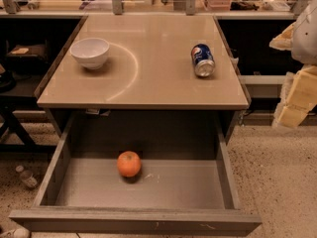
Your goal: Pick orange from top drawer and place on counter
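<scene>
The orange (129,163) lies on the flat grey floor of the open top drawer (148,221), left of the drawer's middle and about midway between its front and the counter's edge. The drawer is pulled out toward me below the tan counter (153,68). My gripper (296,95) hangs at the right edge of the view, beside the counter's right side and above the floor. It is well to the right of the orange and higher than it. It holds nothing that I can see.
A white bowl (90,52) stands on the counter's left side. A blue soda can (202,60) lies on its side at the counter's right. A small bottle (26,176) lies on the speckled floor left of the drawer. Cluttered shelves run behind.
</scene>
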### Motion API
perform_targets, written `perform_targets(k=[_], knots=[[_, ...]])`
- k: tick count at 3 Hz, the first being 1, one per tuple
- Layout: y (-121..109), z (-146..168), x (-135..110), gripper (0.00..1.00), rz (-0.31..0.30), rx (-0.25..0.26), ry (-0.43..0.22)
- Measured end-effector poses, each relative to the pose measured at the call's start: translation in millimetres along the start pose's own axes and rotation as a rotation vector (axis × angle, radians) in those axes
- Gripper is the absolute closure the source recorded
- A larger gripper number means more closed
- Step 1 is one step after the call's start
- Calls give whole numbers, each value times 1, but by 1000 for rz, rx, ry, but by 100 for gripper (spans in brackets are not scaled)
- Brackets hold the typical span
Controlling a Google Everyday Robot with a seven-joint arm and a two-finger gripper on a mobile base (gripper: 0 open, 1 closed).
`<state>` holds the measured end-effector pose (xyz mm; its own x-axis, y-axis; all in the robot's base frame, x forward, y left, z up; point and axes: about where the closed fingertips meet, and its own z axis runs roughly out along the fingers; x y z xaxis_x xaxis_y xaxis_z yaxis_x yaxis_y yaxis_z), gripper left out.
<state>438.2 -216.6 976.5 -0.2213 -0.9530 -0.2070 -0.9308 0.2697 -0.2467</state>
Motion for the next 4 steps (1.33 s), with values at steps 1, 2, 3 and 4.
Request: perform_targets(k=[1, 2, 3, 4], knots=[[0, 0, 0, 0, 0, 0, 0], [3, 3, -7, 0, 6, -5, -18], [18, 17, -30, 0, -7, -44, -79], [45, 36, -57, 0, -2, -121, -181]])
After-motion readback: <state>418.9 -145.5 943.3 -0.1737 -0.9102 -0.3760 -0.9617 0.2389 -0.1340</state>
